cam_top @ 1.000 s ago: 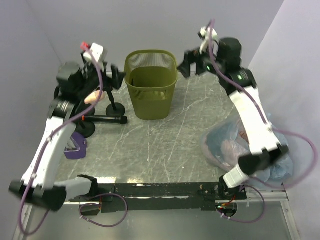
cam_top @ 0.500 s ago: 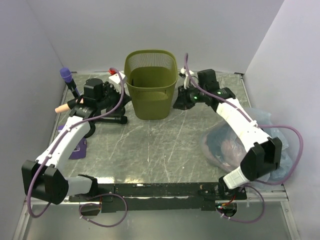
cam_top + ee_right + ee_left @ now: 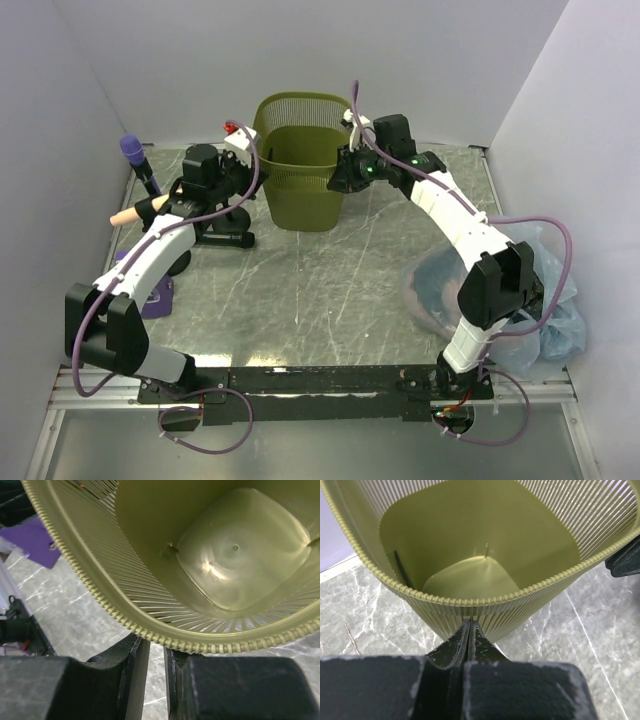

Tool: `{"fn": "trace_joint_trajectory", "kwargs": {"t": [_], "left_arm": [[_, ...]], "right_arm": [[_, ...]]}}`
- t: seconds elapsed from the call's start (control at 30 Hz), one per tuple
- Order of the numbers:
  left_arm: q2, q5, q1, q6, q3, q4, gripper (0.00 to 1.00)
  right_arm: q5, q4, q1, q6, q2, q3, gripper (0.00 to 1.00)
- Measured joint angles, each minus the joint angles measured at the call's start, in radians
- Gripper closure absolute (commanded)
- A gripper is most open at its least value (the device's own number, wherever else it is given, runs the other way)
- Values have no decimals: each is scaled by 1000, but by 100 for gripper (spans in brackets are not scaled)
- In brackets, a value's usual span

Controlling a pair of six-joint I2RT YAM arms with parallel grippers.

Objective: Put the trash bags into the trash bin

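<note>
Near the table's far edge, you are flanking the upright trash bin [image 3: 303, 160]: left gripper [image 3: 469, 630] pressed together, right gripper [image 3: 152, 647] slightly parted, gripping nothing.

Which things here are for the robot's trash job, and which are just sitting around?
For the job:
- trash bin, upright and empty inside
- left end effector
- right end effector
- clear bluish bag
No dark trash bag shows.

Just lying about:
- purple-tipped microphone on a black stand
- purple object
</note>
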Motion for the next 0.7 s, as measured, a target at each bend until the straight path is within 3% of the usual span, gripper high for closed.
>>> {"fn": "trace_joint_trajectory", "kwargs": {"t": [0.17, 0.33, 0.43, 0.5, 0.57, 0.7], "left_arm": [[19, -18, 0, -1, 1, 22, 99], [11, -15, -3, -16, 0, 16, 96], [-28, -3, -6, -35, -17, 0, 81], [-70, 15, -10, -53, -30, -21, 60], [-101, 36, -14, -66, -35, -37, 49], [-125, 74, -34, -108, -37, -40, 42]], "right_arm": [[41, -5, 0, -11, 34, 29, 71], [78, -21, 0, -59, -9, 0, 55], [136, -58, 0, -91, -160, -133, 50], [181, -96, -4, -111, -305, -236, 50], [217, -164, -31, -129, -485, -323, 51], [292, -269, -207, -174, -723, -358, 54]]}}
